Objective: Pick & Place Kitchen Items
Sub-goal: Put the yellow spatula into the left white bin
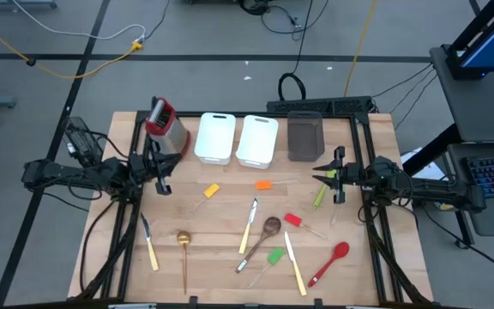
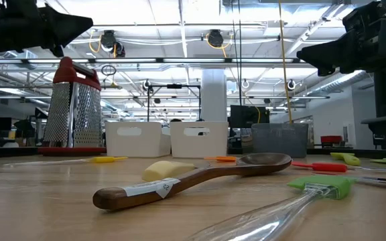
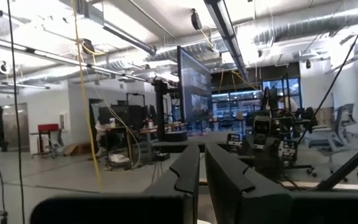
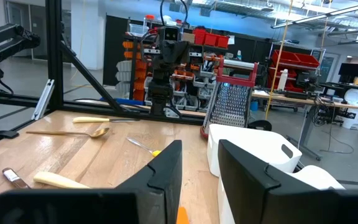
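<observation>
1. The left gripper (image 1: 161,183) hovered clenched and empty at the table's left edge, apparently parked.
2. The right gripper (image 1: 336,178) waited part-open, grasping nothing.
3. The brown wooden spoon (image 1: 262,238) lay mid-table among scattered utensils, unpicked.

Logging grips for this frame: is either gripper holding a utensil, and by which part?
Nothing is held. The left gripper is nearly shut on empty air, the right gripper is open with nothing between its fingers; both are raised, and the utensils lie on the table.
</observation>
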